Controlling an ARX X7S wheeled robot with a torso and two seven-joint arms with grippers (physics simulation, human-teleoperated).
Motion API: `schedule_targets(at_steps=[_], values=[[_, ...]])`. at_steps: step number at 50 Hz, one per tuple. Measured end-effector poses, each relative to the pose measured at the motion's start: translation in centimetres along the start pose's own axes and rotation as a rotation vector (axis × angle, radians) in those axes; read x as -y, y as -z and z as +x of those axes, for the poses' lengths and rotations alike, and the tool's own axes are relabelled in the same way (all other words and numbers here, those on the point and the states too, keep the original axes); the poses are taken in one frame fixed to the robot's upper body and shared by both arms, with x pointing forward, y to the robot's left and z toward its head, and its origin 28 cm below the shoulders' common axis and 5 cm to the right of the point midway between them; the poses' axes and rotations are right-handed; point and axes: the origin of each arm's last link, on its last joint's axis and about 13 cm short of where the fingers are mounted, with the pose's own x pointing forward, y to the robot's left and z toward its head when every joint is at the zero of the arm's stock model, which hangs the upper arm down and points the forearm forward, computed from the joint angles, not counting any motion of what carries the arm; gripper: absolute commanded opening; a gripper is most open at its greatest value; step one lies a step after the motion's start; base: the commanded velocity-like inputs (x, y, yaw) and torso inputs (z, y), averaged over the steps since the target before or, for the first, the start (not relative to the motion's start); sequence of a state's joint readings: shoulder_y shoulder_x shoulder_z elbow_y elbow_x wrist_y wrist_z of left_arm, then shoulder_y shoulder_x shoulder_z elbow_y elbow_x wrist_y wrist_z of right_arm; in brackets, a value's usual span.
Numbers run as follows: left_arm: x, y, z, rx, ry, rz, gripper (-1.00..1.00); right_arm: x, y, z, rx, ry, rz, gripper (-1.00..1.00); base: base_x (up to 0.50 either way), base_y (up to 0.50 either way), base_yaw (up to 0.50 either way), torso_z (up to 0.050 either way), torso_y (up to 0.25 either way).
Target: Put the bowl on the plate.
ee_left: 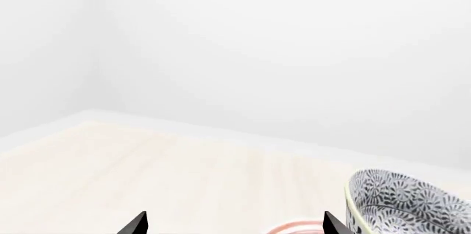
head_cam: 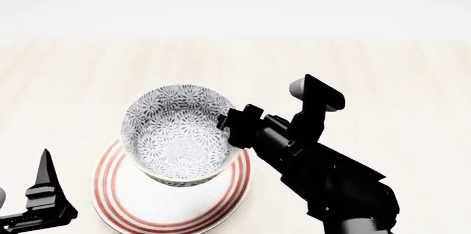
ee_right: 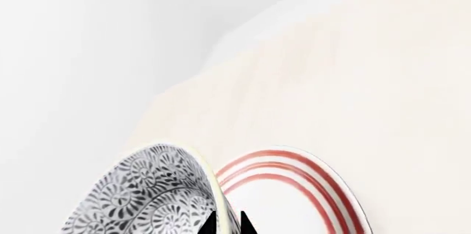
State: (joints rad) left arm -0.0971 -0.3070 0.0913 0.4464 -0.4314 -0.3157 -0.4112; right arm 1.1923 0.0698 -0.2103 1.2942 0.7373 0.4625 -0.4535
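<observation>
Right pincer point(head_cam: 226, 123) pinching the bowl point(head_cam: 176, 134) by its rim on the robot's right side; in the right wrist view one fingertip point(ee_right: 208, 224) sits inside the wall and the other outside, nearly together with the thin wall between. Bowl sits over the plate point(head_cam: 129, 206), about centred but slightly toward the far side. Looks lifted or tilted, cannot tell whether its foot touches the plate yet.

Left pincer point(ee_left: 231, 225) spread wide and empty, low at the bench point(head_cam: 383, 74) near the plate's left edge, apart from the bowl.

Handling judgement: glazed ceramic, stiff, likely slick and fairly heavy for a one-sided rim pinch, so it will tend to swing or slip about the fingertips. It is chip-prone, as is the plate, so lower gently rather than drop. Rim is the only usable hold, as the body is too wide. Level it before release, or it may rock on the shallow plate.
</observation>
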Motion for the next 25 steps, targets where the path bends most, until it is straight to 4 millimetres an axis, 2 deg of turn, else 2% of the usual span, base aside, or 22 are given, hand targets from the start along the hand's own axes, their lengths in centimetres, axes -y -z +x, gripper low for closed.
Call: schedule_targets(at_steps=[25], values=[[-0.4,-0.8,-0.8,0.015,-0.002,-0.023,1.00,-0.3,2.2,0.8,-0.027,-0.064,0.028,-1.00,0.00,0.00,0.00,0.000,0.000]])
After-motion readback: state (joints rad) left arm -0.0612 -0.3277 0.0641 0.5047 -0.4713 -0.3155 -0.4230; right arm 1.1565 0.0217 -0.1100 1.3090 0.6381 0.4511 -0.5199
